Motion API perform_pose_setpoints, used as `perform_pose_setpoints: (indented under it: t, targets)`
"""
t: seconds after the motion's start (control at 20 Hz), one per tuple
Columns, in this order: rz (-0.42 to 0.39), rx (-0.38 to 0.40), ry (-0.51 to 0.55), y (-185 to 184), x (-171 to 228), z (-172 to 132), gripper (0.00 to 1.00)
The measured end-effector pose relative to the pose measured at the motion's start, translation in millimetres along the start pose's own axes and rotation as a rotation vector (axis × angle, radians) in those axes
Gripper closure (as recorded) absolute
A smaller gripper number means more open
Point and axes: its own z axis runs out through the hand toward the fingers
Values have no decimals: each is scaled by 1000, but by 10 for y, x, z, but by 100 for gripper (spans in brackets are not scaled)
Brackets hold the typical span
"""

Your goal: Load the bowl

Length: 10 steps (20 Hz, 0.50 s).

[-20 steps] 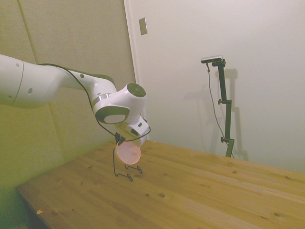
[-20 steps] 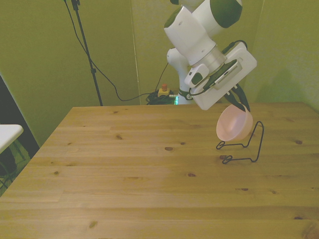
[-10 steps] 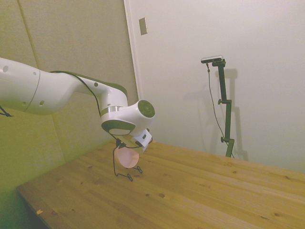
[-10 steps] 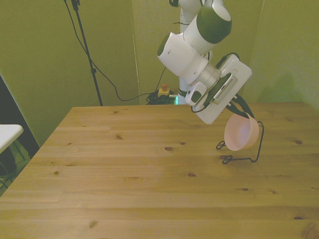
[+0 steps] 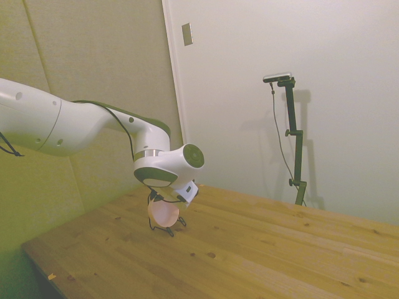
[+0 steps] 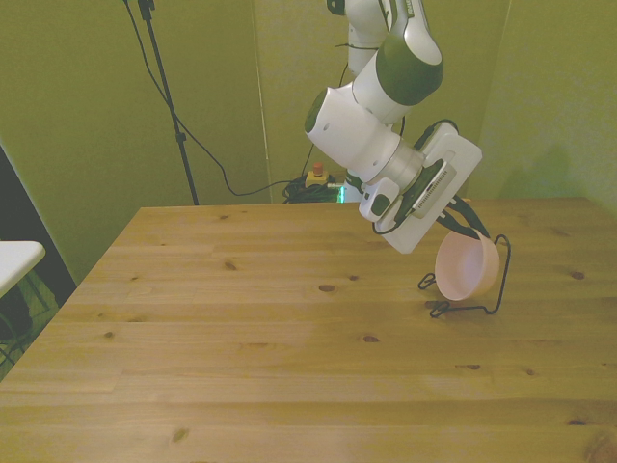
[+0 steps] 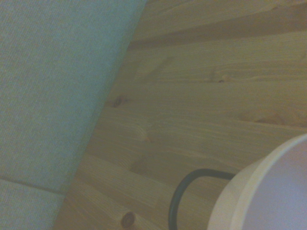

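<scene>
My arm [image 6: 362,125]: glossy white rounded shells, with dark bands at the joints that look green-black in the front view. Round dark cap on the wrist joint [image 5: 193,156]. A thin black cable [image 5: 128,134] runs along the forearm. White flat rectangular block [image 6: 436,188] above my claw [image 6: 465,227], whose fingers are dark.

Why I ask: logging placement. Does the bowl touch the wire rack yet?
Cannot tell. In the front view the bowl overlaps the wire rack, but no contact or gap shows plainly; the side view is too small.
</scene>
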Motion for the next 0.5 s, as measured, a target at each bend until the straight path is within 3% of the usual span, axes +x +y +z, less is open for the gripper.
perform_pose_setpoints:
  t: [0.4,0.45,0.5]
  targets:
    - [-3,-6,12,-5,4,39,100]
    - [-5,-6,11,-22,6,53,0]
    - [-8,-7,10,-40,10,66,0]
